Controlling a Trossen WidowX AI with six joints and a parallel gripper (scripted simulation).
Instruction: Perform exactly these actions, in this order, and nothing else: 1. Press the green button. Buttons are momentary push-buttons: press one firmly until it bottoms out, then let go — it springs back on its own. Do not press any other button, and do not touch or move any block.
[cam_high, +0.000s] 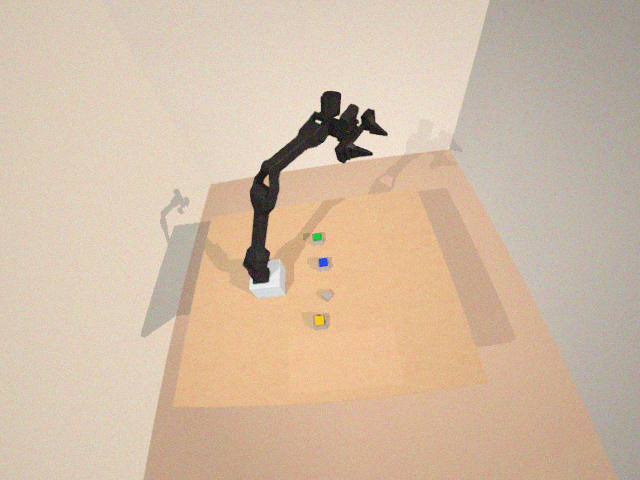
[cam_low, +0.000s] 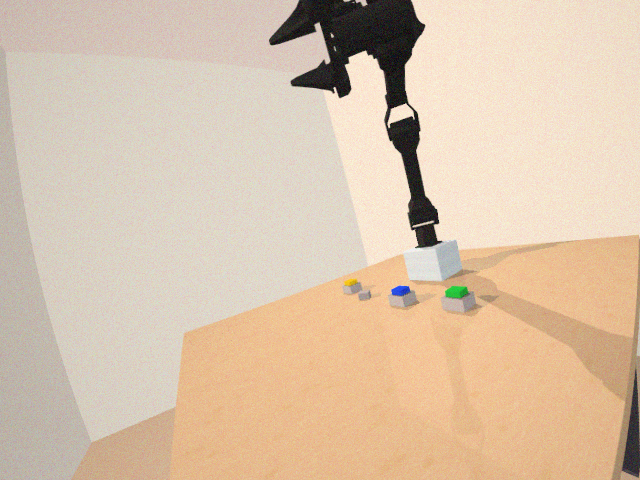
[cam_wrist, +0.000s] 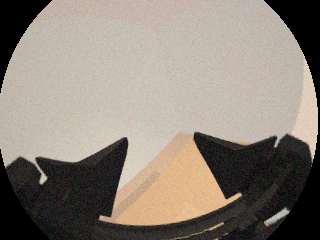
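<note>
The green button (cam_high: 317, 236) (cam_low: 456, 292) sits on a grey base on the wooden table (cam_high: 382, 289) (cam_low: 289, 382) (cam_wrist: 170, 200), at one end of the row of buttons. It stands raised from its base. My gripper (cam_high: 379, 144) (cam_low: 280, 62) (cam_wrist: 161, 138) is open and empty. It is high above the table, well away from the green button, with its fingers pointing outward. The wrist view shows none of the buttons.
The blue button (cam_high: 323, 262) (cam_low: 400, 290) is beside the green one. A small grey block (cam_high: 327, 295) (cam_low: 364, 295) lies between the blue button and the yellow button (cam_high: 319, 320) (cam_low: 351, 282). The arm's white base block (cam_high: 273, 286) (cam_low: 426, 264) stands behind the row.
</note>
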